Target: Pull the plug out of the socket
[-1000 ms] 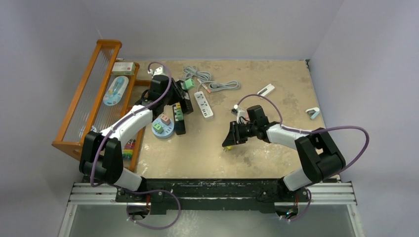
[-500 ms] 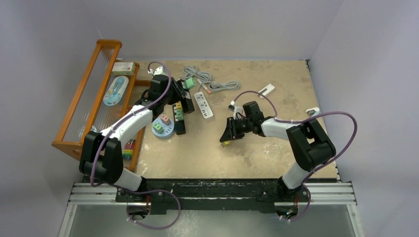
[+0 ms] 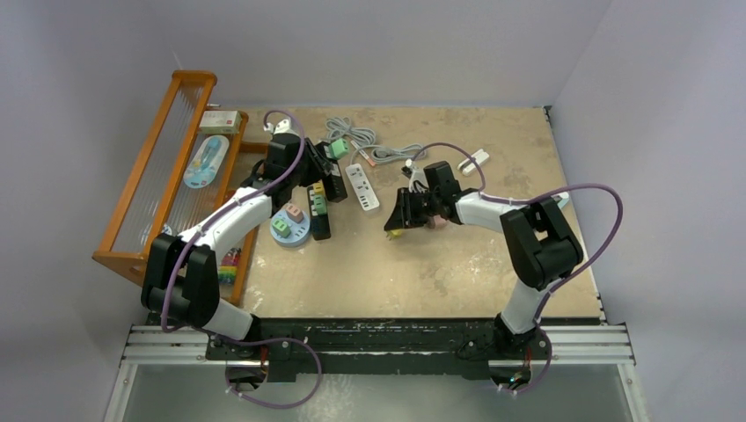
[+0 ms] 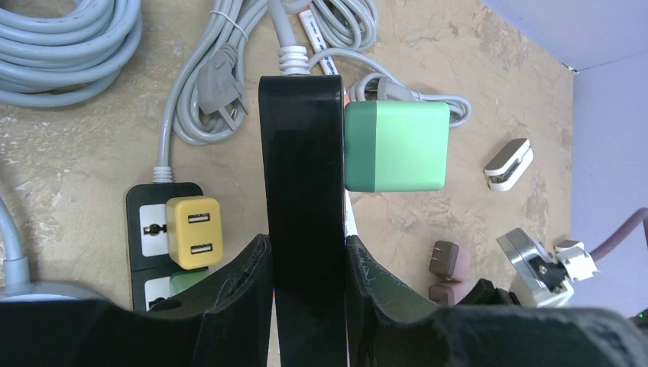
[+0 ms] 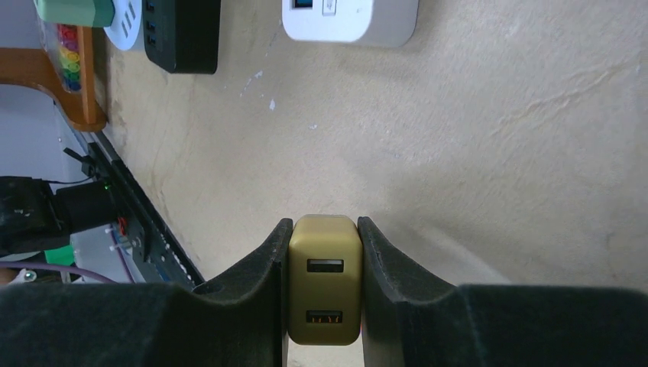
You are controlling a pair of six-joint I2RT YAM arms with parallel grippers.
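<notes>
Clearly, left pincer [image 4: 306, 246] clamps one black socket strip [image 4: 302, 153]; right pincer [image 5: 324, 226] pinches one yellow plug [image 5: 324, 294].

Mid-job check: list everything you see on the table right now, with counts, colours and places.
Upright black power strip: one, black, clamped in the left gripper.
Square green adapter: one, green, against that strip's side.
Yellow two-port USB charger: one, yellow, held in the right gripper.
Second yellow USB charger: one, yellow, plugged into a flat black socket strip.
White power strip: one, white, table centre.
Coiled grey cables: several, grey, far side.
Orange wooden rack: one, orange, left edge.
Left gripper: shut on the black strip.
Right gripper: shut on the charger.
</notes>
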